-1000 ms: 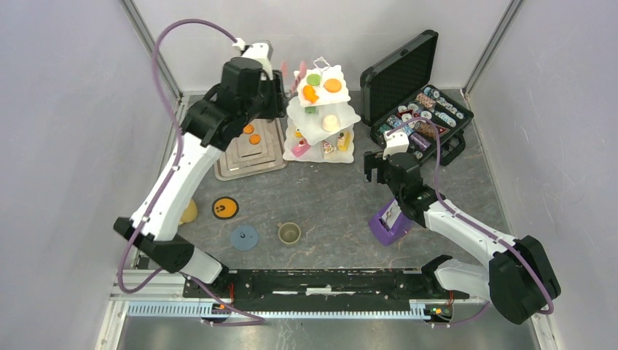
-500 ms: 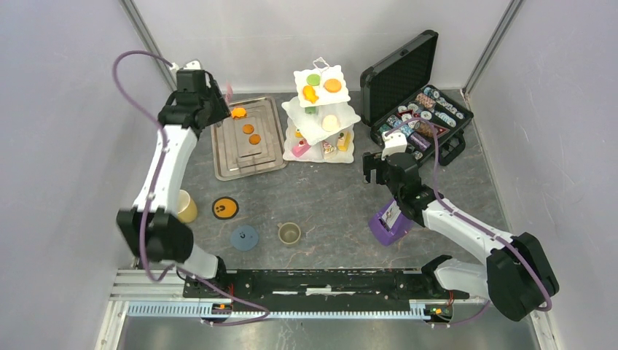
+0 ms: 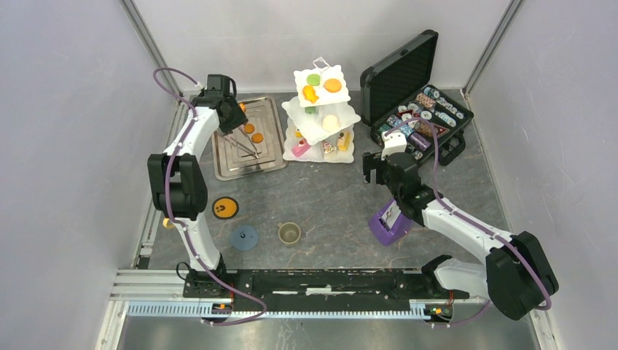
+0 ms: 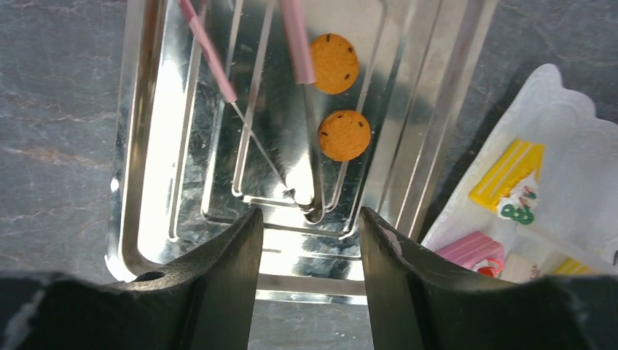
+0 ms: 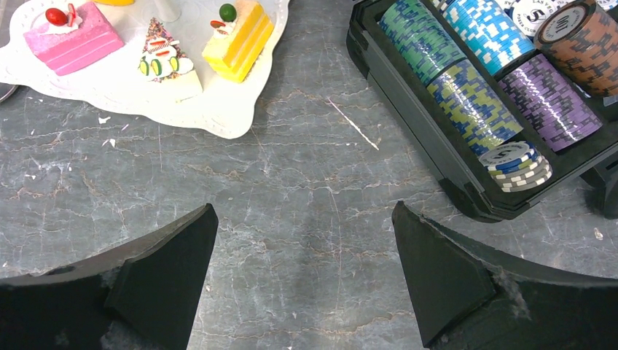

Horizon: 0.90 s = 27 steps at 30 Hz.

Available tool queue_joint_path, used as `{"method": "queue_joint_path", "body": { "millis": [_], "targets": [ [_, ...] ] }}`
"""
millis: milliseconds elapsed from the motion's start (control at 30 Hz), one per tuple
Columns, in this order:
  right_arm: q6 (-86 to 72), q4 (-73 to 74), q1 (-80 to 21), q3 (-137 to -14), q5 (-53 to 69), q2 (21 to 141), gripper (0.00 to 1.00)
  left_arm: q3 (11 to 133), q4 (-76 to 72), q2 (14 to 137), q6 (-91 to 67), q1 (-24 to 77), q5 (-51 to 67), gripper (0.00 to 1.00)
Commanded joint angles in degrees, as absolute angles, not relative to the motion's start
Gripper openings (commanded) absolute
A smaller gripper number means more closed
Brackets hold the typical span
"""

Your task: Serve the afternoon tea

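At the far left, only a sliver of the yellow mug (image 3: 168, 223) shows behind the left arm. A second ago this arm reached to the stand, and now it is folded back over the shiny ribbed steel tray (image 4: 127, 182). The left gripper (image 4: 307, 219) hangs there with its jaws partly apart and empty. The pink-handled metal tongs (image 4: 209, 55) that it carried earlier lie in the tray, their tips just ahead of the fingers, beside two round orange cookies (image 4: 344, 135) with dark specks. In front of the tray we see an orange coaster (image 3: 225, 208) with a black mark we cannot read, a blue coaster (image 3: 244, 237) and the small olive cup (image 3: 289, 232), all apart on the grey marbled table (image 5: 291, 146). The white scalloped three-tier stand (image 3: 315, 131), with pastries on every tier, stands at the back middle. To its right the right gripper (image 5: 304, 211), unchanged, hovers wide open and empty. Near it is the purple card holder (image 3: 386, 227), its white label too small to read. In the open black case (image 3: 399, 76) striped chips (image 5: 474, 95) lie in rows; one white chip bears a 5.
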<state>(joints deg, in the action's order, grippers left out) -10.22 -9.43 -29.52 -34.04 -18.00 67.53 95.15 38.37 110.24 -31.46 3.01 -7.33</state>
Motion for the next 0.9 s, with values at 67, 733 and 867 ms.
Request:
{"method": "queue_joint_path", "body": {
  "millis": [67, 733, 867],
  "targets": [
    [-10.42, -11.51, -29.71, -35.67, -18.10, 68.31, 0.98, 96.81, 33.13, 108.08, -34.67, 4.39, -9.49, 0.64],
    [-10.53, -11.56, -29.71, -35.60, -18.02, 68.14, 0.98, 97.52, 37.60, 118.84, -47.67, 4.55, -17.67, 0.96],
    [-10.63, -11.61, -29.71, -35.60, -17.93, 68.31, 0.98, 99.67, 38.40, 122.14, -48.18, 5.03, -19.43, 0.94]
  ]
}}
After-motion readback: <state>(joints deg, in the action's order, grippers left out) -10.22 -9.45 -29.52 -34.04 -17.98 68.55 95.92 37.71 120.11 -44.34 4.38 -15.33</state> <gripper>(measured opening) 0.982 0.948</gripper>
